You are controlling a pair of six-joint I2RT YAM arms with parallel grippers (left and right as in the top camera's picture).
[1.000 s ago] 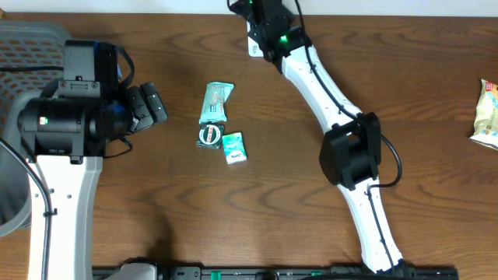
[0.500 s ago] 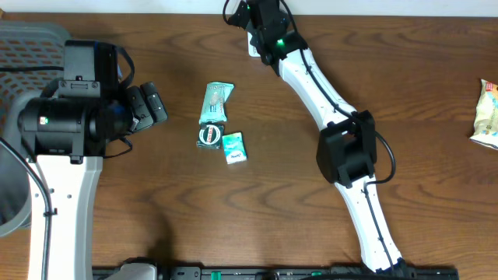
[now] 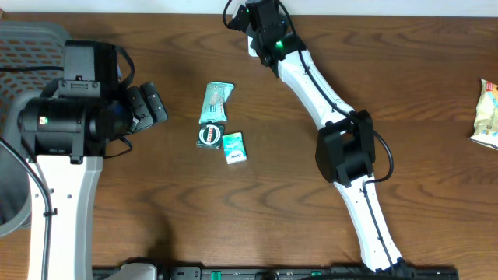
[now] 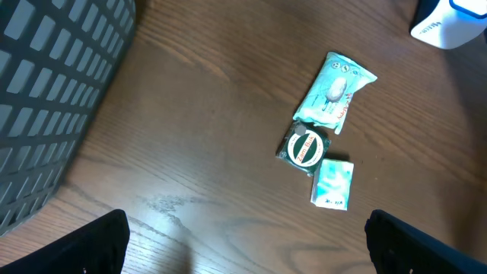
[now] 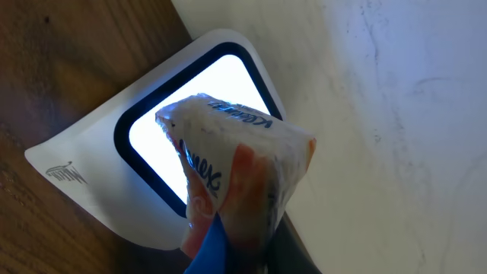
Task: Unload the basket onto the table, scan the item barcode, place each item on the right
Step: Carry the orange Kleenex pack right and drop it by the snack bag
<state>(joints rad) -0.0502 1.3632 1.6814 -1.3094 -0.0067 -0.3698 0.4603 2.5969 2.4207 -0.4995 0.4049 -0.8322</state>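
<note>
Since a second ago your right arm [image 3: 311, 85] has dipped a little, its elbow shifting slightly left; nothing else has changed place. The right fingers [image 5: 283, 245] are clamped together on a crinkly white packet [image 5: 236, 175] printed in orange and blue. In the right wrist view, the packet is held up in front of the lit, dark-framed window of the white scanner [image 5: 91, 167]. The scanner stands at the far edge of the bench, against a pale wall.

Your left fingers [image 4: 84, 243] are spread wide apart and hold nothing, hovering above the bench's left side beside a grey mesh basket [image 4: 53, 99]. Near the middle of the bench lie three items close together: a long teal packet [image 3: 216, 103], a square dark packet [image 3: 209, 135] just below it, and a small teal packet [image 3: 233, 147] beside that. A pale snack bag [image 3: 486, 117] lies at the far right edge.
</note>
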